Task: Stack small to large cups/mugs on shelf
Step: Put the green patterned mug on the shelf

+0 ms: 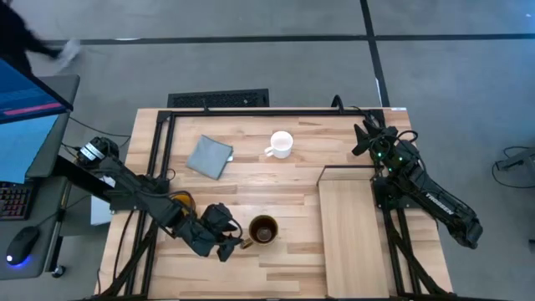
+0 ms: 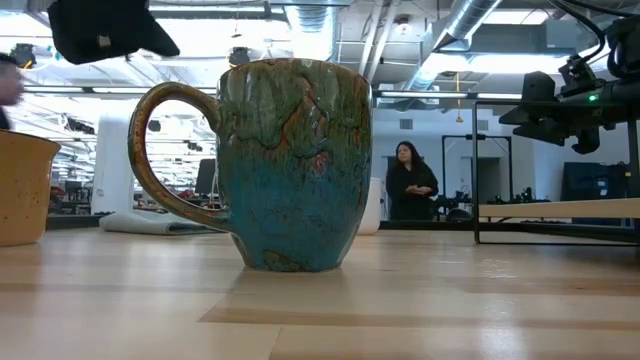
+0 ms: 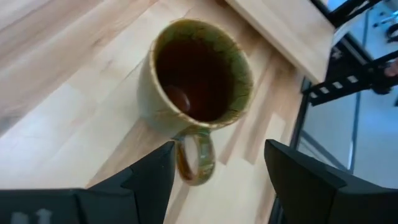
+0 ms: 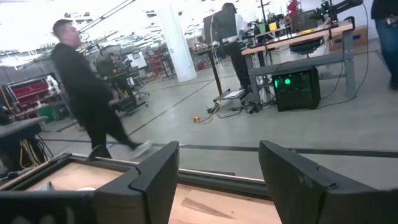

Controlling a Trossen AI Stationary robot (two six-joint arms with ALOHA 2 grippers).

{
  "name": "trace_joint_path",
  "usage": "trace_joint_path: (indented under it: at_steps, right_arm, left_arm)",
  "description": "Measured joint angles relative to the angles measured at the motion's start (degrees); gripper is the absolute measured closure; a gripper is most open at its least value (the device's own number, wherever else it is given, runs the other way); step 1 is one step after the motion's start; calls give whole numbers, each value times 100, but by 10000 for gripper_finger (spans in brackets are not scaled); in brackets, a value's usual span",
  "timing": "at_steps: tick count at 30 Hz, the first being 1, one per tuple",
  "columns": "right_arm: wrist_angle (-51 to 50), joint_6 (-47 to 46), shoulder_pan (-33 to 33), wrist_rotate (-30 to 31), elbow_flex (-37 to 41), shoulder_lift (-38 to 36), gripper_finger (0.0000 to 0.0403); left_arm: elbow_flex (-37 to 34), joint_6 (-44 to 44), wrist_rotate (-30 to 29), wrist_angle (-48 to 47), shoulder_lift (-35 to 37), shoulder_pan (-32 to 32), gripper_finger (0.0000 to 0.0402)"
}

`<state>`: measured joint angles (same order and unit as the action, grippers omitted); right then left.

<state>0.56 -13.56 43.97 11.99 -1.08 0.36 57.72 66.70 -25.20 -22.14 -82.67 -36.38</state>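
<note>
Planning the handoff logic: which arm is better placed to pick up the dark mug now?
Left. Its open gripper hovers beside the dark mug, fingers above the handle; the right gripper waits at the table's far side.

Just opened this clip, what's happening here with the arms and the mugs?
The left gripper is open beside the dark brown mug, its fingers above the handle without gripping. The yellow-orange mug and white mug stand on the table. The shelf holds no mugs. The right gripper waits, open, at the table's far edge.
</note>
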Motion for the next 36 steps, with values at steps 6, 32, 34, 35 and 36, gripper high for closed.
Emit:
trace_joint_path:
  at_steps: [6,32,34,35,36]
  right_arm:
    - [0,-1,0,0,0,0,159]
    - [0,-2,-2,2,0,44,159]
    - [2,-2,-2,2,0,44,159]
    - [2,-2,-2,2,-1,44,159]
    - [2,-2,-2,2,-1,44,159]
  left_arm:
    - [2,-72,92,19,-75,-3,165]
    - [0,-232,227,-242,-566,39,165]
    - [0,-232,222,-144,-566,42,165]
    - [0,-236,219,-93,-566,50,165]
    - [0,-240,208,-12,-568,61,165]
